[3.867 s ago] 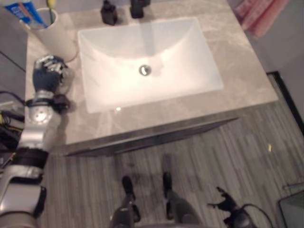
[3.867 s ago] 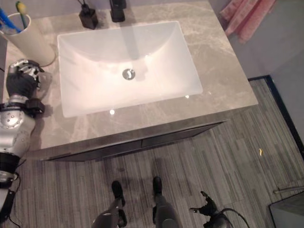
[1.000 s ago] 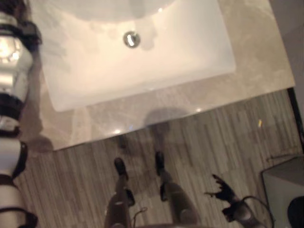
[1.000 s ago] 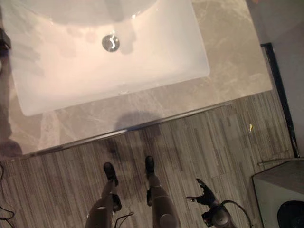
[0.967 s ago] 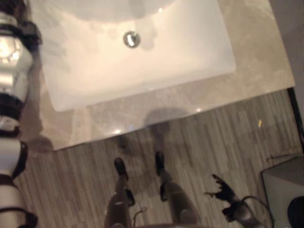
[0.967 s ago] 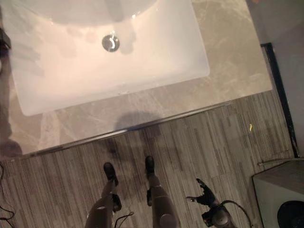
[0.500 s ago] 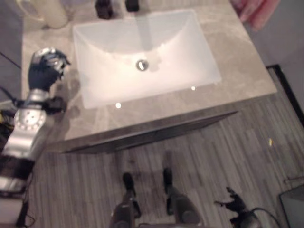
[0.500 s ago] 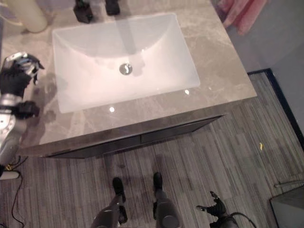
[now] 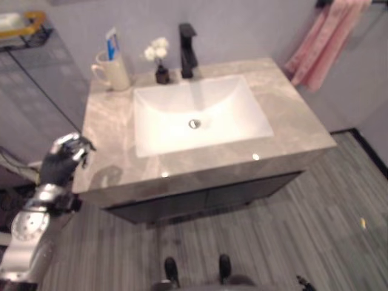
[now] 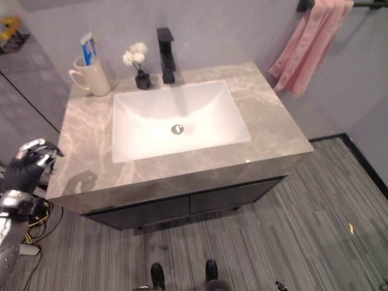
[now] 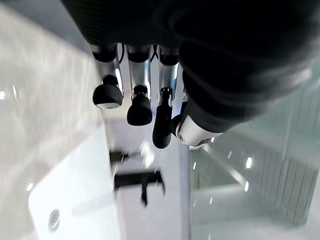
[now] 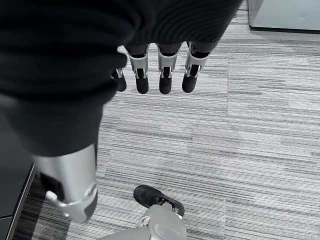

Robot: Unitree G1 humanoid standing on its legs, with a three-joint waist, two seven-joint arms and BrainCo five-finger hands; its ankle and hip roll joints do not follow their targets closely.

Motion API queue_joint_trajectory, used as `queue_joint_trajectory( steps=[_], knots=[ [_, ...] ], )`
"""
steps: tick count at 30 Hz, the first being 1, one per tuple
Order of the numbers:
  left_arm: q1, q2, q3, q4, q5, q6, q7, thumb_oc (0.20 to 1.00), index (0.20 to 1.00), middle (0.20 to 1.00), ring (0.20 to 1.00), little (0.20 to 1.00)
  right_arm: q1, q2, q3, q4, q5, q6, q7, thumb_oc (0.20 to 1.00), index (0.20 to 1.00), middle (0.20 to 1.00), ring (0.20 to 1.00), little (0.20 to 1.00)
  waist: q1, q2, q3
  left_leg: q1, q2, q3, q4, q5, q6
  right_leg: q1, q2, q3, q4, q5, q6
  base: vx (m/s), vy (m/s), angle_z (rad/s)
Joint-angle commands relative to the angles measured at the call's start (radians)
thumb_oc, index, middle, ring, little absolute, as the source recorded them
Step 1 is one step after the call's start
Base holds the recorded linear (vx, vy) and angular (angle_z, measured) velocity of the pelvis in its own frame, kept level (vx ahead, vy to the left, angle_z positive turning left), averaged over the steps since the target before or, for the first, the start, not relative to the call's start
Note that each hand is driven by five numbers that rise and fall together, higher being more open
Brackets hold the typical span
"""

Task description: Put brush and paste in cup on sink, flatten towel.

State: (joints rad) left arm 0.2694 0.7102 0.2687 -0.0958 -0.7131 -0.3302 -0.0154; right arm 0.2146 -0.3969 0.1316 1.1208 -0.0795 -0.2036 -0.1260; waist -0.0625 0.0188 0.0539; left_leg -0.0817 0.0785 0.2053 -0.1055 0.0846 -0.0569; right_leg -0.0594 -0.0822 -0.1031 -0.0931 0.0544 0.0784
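Grey wall, striped grey floor.

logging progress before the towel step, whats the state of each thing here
cup: upright at the counter's back left corner, blue tube standing in it
towel: hanging bunched from the wall bar
sink: empty, dry-looking
left hand: relaxed, holding nothing
right hand: relaxed, over the floor

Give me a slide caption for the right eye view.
Empty left hand beside grey marble counter; cream mug holds blue toothpaste tube; pink towel hangs bunched.
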Motion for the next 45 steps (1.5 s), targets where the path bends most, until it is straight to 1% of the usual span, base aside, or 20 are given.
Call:
queue_joint_trajectory(
  steps=[1,3,4,6,8,9,10,14,17,19,20,21,22,23,24,29,33,35,43,45],
  knots=[
    [-0.011,-0.02,0.178,0.045,0.12,-0.098,0.134,0.2,0.2,0.2,0.2,0.2,-0.011,0.014,-0.002,0.028,-0.014,-0.01,-0.007,1.0,1.0,1.0,1.0,1.0,0.018,-0.044,-0.007,0.066,0.0,-0.029,0.018,-0.135,0.026,0.025,-0.086,-0.052,0.006,-0.003,0.066,-0.03,-0.011,0.02],
    [0.026,-0.094,0.22,0.097,0.17,-0.083,0.181,0.2,0.2,0.2,0.2,0.2,-0.027,0.016,-0.005,0.033,-0.017,-0.01,-0.009,1.0,1.0,1.0,1.0,1.0,0.029,-0.047,-0.009,0.072,0.0,-0.029,0.018,-0.135,0.029,0.033,-0.087,-0.056,0.006,-0.006,0.064,-0.04,-0.023,0.1],
    [0.091,-0.127,0.253,0.182,0.304,-0.032,0.221,0.2,0.2,0.2,0.2,0.2,-0.037,0.006,-0.002,0.017,-0.024,-0.01,-0.006,1.0,1.0,1.0,1.0,1.0,0.035,-0.046,-0.009,0.082,0.002,-0.024,0.018,-0.137,0.03,0.045,-0.088,-0.064,0.006,-0.01,0.063,-0.04,-0.035,0.11],
    [0.137,-0.153,0.256,0.206,0.386,-0.017,0.211,0.2,0.2,0.2,0.2,0.2,-0.044,-0.005,-0.008,0.005,-0.023,-0.01,-0.005,1.0,1.0,1.0,1.0,1.0,0.036,-0.045,-0.013,0.089,0.006,-0.021,0.018,-0.139,0.029,0.055,-0.086,-0.067,0.006,-0.015,0.059,-0.01,-0.021,0.02],
    [0.15,-0.167,0.247,0.237,0.406,-0.007,0.2,0.2,0.2,0.2,0.2,0.2,-0.042,-0.012,-0.006,-0.01,-0.028,-0.011,-0.003,1.0,1.0,1.0,1.0,1.0,0.033,-0.044,-0.017,0.09,0.008,-0.022,0.018,-0.136,0.028,0.058,-0.084,-0.071,0.006,-0.017,0.056,0.0,-0.042,0.03],
    [0.144,-0.184,0.213,0.353,0.457,0.023,0.2,0.2,0.2,0.2,0.2,0.2,-0.041,-0.016,-0.005,-0.017,-0.026,-0.006,0.004,1.0,1.0,1.0,1.0,1.0,0.029,-0.043,-0.017,0.096,0.012,-0.022,0.018,-0.134,0.026,0.068,-0.08,-0.074,0.006,-0.022,0.052,-0.01,-0.055,0.13],
    [0.142,-0.184,0.212,0.355,0.457,0.022,0.201,0.2,0.2,0.2,0.2,0.2,-0.04,-0.017,-0.006,-0.017,-0.026,-0.006,0.004,1.0,1.0,1.0,1.0,1.0,0.029,-0.043,-0.017,0.096,0.012,-0.022,0.018,-0.134,0.026,0.069,-0.08,-0.075,0.006,-0.022,0.052,0.0,-0.062,0.2],
    [0.078,-0.211,0.081,0.645,0.534,0.081,0.188,0.2,0.2,0.2,0.2,0.2,-0.049,-0.026,-0.001,-0.045,-0.018,0.005,0.012,1.0,1.0,1.0,1.0,1.0,0.012,-0.037,-0.015,0.111,0.017,-0.027,0.018,-0.129,0.023,0.097,-0.07,-0.082,0.006,-0.027,0.039,0.0,-0.049,0.05],
    [0.0,-0.26,-0.036,0.885,0.56,0.119,0.158,0.2,0.2,0.2,0.2,0.2,-0.066,-0.025,0.002,-0.024,-0.012,0.011,0.007,1.0,1.0,1.0,1.0,1.0,-0.004,-0.025,-0.004,0.121,0.026,-0.032,0.018,-0.122,0.025,0.065,-0.063,-0.066,0.102,-0.069,0.03,-0.03,-0.035,0.01],
    [-0.071,-0.306,-0.133,1.117,0.649,0.146,0.149,0.2,0.2,0.2,0.2,0.2,-0.073,-0.015,0.013,0.01,-0.009,0.012,0.007,1.0,1.0,1.0,1.0,1.0,-0.023,-0.02,0.005,0.128,0.039,-0.029,0.018,-0.115,0.021,0.033,-0.046,-0.045,0.171,-0.11,0.019,-0.04,-0.062,-0.01],
    [-0.072,-0.306,-0.133,1.117,0.649,0.146,0.149,0.2,0.2,0.2,0.2,0.2,-0.073,-0.015,0.013,0.01,-0.009,0.012,0.007,1.0,1.0,1.0,1.0,1.0,-0.023,-0.02,0.003,0.126,0.039,-0.029,0.018,-0.114,0.021,0.031,-0.046,-0.045,0.17,-0.108,0.018,-0.02,-0.1,-0.04],
    [-0.106,-0.329,-0.174,1.236,0.702,0.16,0.139,0.225,0.225,0.225,0.225,0.225,-0.072,-0.004,0.023,0.033,-0.01,0.017,0.006,1.0,1.0,1.0,1.0,1.0,-0.035,-0.022,-0.003,0.13,0.046,-0.028,0.018,-0.11,0.017,0.029,-0.036,-0.042,0.177,-0.118,0.012,0.0,-0.061,-0.05],
    [-0.107,-0.329,-0.174,1.237,0.702,0.159,0.139,0.26,0.26,0.26,0.26,0.26,-0.072,-0.004,0.023,0.034,-0.01,0.016,0.006,1.0,1.0,1.0,1.0,1.0,-0.035,-0.022,-0.002,0.13,0.046,-0.028,0.018,-0.11,0.017,0.029,-0.036,-0.042,0.177,-0.119,0.011,0.0,-0.102,-0.02],
    [-0.119,-0.342,-0.186,1.289,0.713,0.167,0.135,0.36,0.36,0.36,0.36,0.36,-0.07,0.002,0.026,0.053,-0.013,0.018,0.006,1.0,1.0,1.0,1.0,1.0,-0.04,-0.024,-0.007,0.131,0.051,-0.028,0.018,-0.107,0.014,0.03,-0.03,-0.042,0.178,-0.125,0.008,0.0,-0.082,-0.01],
    [-0.133,-0.352,-0.195,1.32,0.713,0.176,0.131,1.0,1.0,1.0,1.0,1.0,-0.072,0.006,0.031,0.07,-0.015,0.02,0.004,1.0,1.0,1.0,1.0,1.0,-0.043,-0.025,-0.012,0.131,0.055,-0.029,0.018,-0.104,0.011,0.03,-0.025,-0.045,0.18,-0.131,0.003,0.0,-0.123,0.0],
    [-0.164,-0.406,-0.251,1.447,0.801,0.21,0.132,1.0,1.0,1.0,1.0,1.0,-0.083,0.034,0.054,0.149,-0.034,0.045,0.003,1.0,1.0,1.0,1.0,1.0,-0.045,-0.038,-0.038,0.151,0.07,-0.018,0.018,-0.095,0.004,0.058,-0.005,-0.042,0.151,-0.136,-0.018,0.02,-0.112,-0.02],
    [-0.172,-0.419,-0.307,1.415,0.851,0.204,0.161,1.0,1.0,1.0,1.0,1.0,-0.093,0.032,0.068,0.136,-0.024,0.043,0.0,1.0,1.0,1.0,1.0,1.0,-0.041,-0.044,-0.042,0.168,0.07,-0.012,0.018,-0.094,0.004,0.073,0.001,-0.029,0.132,-0.133,-0.023,0.03,-0.069,-0.06],
    [-0.177,-0.421,-0.348,1.389,0.856,0.19,0.164,1.0,1.0,1.0,1.0,1.0,-0.106,0.037,0.104,0.103,-0.008,0.034,0.003,1.0,1.0,1.0,1.0,1.0,-0.036,-0.046,-0.044,0.179,0.07,-0.008,0.018,-0.101,0.008,0.08,0.01,0.002,0.101,-0.12,-0.024,-0.01,-0.035,-0.28],
    [-0.199,-0.413,-0.388,1.369,0.85,0.176,0.156,1.0,1.0,1.0,1.0,1.0,-0.118,0.05,0.125,0.106,0.009,0.028,-0.001,1.0,1.0,1.0,1.0,1.0,-0.032,-0.052,-0.048,0.173,0.061,-0.03,0.038,-0.119,0.019,0.096,0.011,0.04,0.042,-0.09,-0.022,-0.02,0.019,-0.15],
    [-0.227,-0.419,-0.42,1.367,0.85,0.169,0.152,1.0,1.0,1.0,1.0,1.0,-0.131,0.046,0.134,0.11,0.014,0.029,0.001,1.0,1.0,1.0,1.0,1.0,-0.017,-0.067,-0.026,0.115,0.013,-0.199,0.136,-0.171,0.032,0.074,0.008,0.082,0.052,-0.071,-0.024,-0.11,0.063,-0.09]
  ],
)
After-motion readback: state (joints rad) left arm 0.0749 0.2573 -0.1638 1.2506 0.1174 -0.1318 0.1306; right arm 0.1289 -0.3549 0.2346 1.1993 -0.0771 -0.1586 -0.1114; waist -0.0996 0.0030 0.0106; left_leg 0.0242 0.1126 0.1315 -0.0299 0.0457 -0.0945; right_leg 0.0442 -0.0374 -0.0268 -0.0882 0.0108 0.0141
